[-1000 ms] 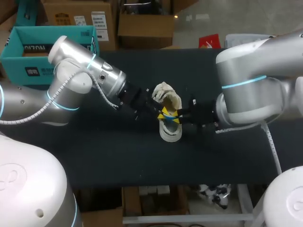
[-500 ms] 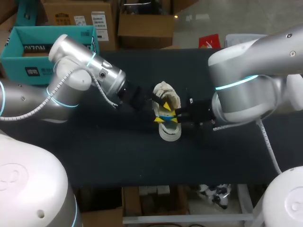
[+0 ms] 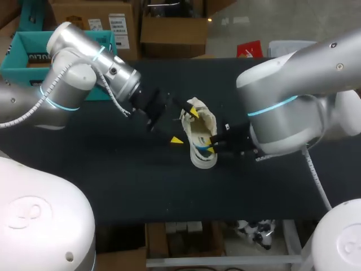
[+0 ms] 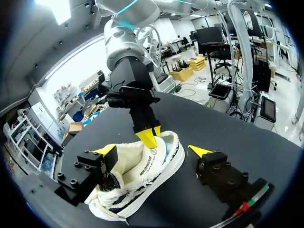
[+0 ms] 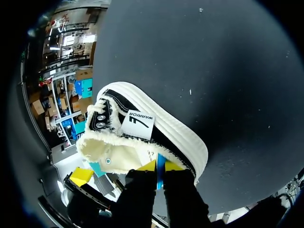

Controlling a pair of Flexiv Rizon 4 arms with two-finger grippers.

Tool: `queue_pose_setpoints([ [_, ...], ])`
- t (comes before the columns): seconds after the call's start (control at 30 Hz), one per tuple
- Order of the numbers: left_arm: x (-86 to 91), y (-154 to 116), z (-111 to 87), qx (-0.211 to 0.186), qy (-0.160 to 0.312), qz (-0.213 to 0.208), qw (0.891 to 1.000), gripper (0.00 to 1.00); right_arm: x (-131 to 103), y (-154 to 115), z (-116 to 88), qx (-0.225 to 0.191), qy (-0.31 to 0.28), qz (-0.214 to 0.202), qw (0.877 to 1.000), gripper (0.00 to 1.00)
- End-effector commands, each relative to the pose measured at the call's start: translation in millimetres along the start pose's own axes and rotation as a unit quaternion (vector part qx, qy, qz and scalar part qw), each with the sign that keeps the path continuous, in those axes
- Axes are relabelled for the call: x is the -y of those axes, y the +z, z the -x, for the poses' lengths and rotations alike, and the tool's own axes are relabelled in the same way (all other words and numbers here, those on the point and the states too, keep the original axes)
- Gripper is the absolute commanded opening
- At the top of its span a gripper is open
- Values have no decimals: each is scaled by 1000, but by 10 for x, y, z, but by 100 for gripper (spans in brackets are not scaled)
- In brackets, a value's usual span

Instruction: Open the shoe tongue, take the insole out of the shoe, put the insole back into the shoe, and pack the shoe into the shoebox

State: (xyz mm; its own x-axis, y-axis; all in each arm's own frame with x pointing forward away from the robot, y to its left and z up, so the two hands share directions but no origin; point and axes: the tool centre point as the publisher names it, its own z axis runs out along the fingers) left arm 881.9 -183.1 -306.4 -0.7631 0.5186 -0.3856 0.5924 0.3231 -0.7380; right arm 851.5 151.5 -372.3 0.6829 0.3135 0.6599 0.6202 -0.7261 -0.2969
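Right gripper [image 5: 160, 166] pinches the blue insole [image 5: 160, 175] at the shoe's [image 5: 142, 142] heel, below its white printed label [image 5: 136, 124]; left gripper [image 4: 153, 151] gapes wide.

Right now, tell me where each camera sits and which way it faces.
Head: above and behind, looking down on the table; both arms enter, left hand and right hand at the shoe.
Left wrist: on the left arm, looking along its open hand, over the shoe, toward the right hand.
Right wrist: on the right arm, looking along its hand, shut on a blue strip at the shoe's heel.
Shared: all three show the shoe.
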Motion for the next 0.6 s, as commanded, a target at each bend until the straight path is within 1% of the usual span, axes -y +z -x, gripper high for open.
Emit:
queue_pose_setpoints([
  [0.03,72,-138,22,-13,-29,6,999,100,65,77,-50,56,-5,33,998,0],
  [0.07,84,-170,22,-19,-35,0,999,100,63,90,-36,61,-6,35,997,0],
  [0.17,104,-258,21,-15,-59,0,998,100,53,109,23,82,-5,45,996,0],
  [0.3,122,-335,-1,-8,-79,8,997,100,37,76,87,91,-1,53,994,0],
  [0.33,127,-348,-5,-4,-84,12,996,100,37,54,92,90,-1,54,994,4],
  [0.37,133,-364,-7,-5,-90,10,996,100,38,31,93,91,-1,57,994,16],
  [0.4,138,-375,-9,-7,-94,11,996,100,41,3,90,91,-1,58,994,24],
  [0.5,147,-417,-5,-9,-112,15,994,100,80,-105,58,95,-5,67,993,29],
  [0.6,138,-481,-2,-7,-138,16,990,100,123,-210,21,101,-10,78,992,31],
])
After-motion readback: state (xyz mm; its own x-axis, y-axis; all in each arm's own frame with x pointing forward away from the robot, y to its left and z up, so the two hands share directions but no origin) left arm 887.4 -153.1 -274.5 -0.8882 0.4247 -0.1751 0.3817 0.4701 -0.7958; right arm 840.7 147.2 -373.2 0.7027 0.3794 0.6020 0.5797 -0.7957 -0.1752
